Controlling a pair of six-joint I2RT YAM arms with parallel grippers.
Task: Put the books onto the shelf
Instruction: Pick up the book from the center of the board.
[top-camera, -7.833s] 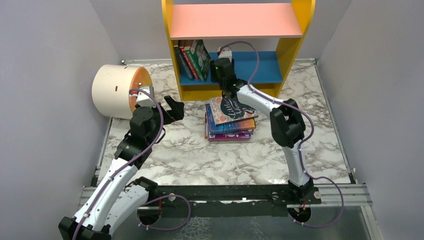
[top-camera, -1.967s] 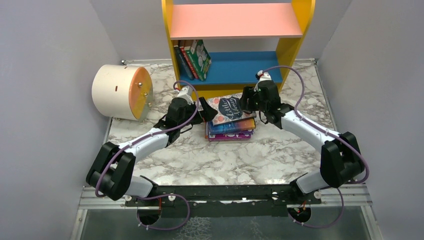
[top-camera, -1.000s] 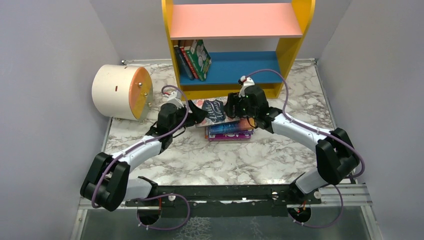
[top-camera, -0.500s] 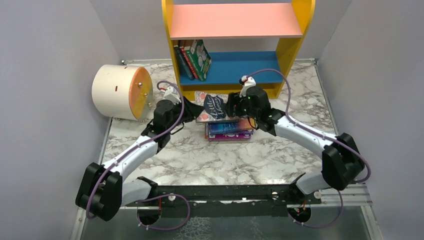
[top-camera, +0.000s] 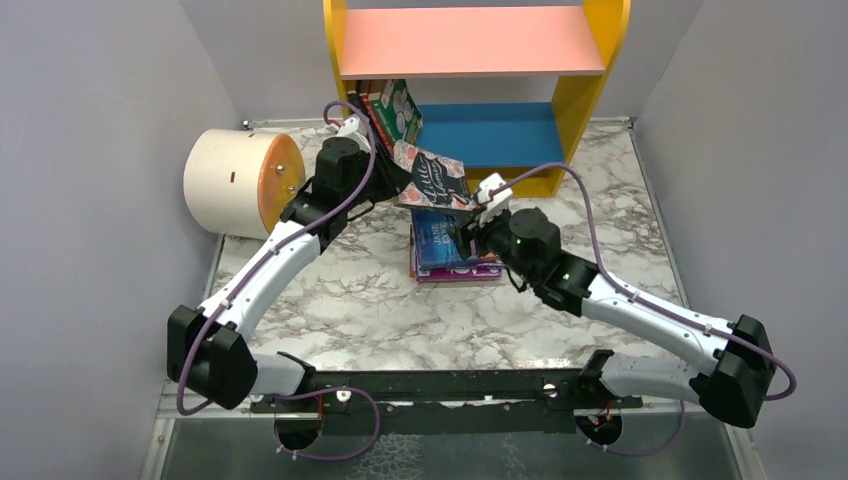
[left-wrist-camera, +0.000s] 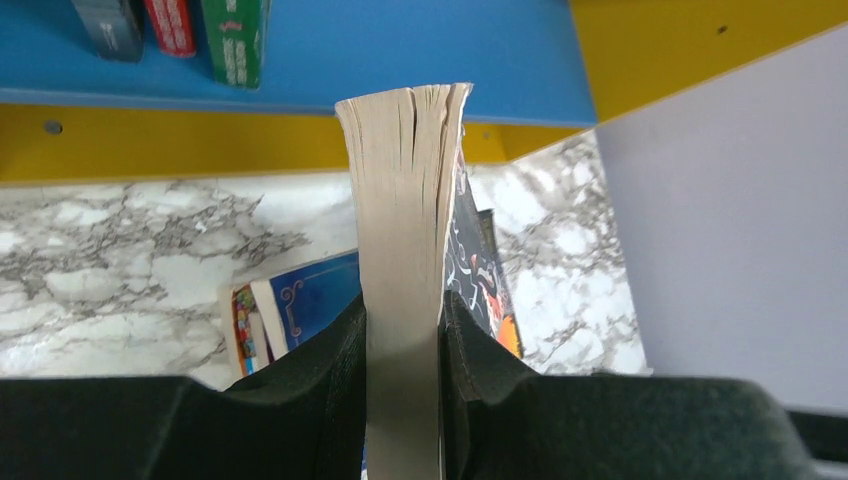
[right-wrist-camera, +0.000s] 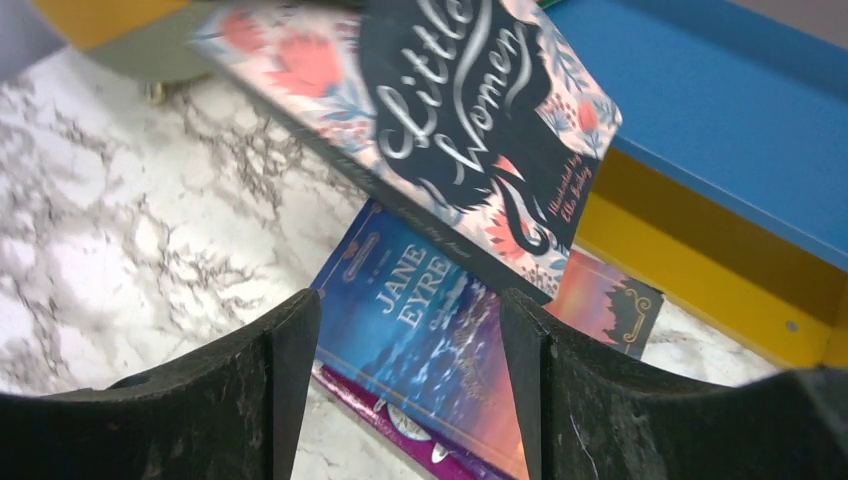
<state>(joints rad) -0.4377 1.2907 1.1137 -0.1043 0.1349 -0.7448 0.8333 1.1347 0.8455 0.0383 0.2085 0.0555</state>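
Lifted off the stack (top-camera: 455, 258), the top book (top-camera: 435, 178) now hangs tilted before the shelf (top-camera: 505, 135), left gripper (left-wrist-camera: 403, 320) clamped on it. Fingers apart, the right gripper (right-wrist-camera: 405, 325) is near the book; shelving remains.

The marble-patterned bench (top-camera: 380, 300) carries three items. A bookcase (top-camera: 590, 60) stands at its far edge. A flat stack of books (top-camera: 440, 250) lies just in front of the bookcase. A cream cylinder (top-camera: 232, 182) lies on its side, left of the bookcase. On the bookcase's blue lower board (top-camera: 510, 135), three books (top-camera: 390, 112) lean at the left end.
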